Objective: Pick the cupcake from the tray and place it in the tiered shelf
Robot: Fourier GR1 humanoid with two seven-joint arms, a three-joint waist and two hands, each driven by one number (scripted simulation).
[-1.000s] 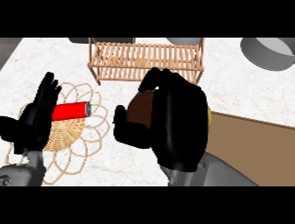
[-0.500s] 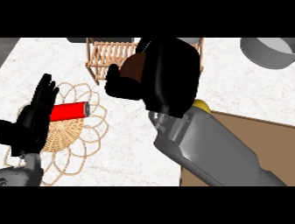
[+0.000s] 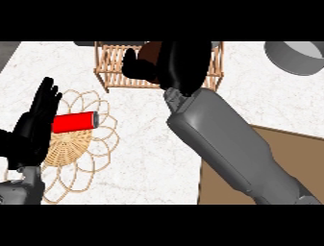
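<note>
One cupcake [image 3: 152, 52] sits clasped in right hand [image 3: 180, 65] over shelf [image 3: 115, 67].

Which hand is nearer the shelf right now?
Right. The right hand, curled round the cupcake, is over the shelf. The left hand rests open by the wicker tray, well short of it.

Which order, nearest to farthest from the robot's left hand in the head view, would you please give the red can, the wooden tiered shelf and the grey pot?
From the left hand:
1. Red can, right beside the hand on the woven tray.
2. Wooden tiered shelf, farther back, centre.
3. Grey pot, far right corner.
</note>
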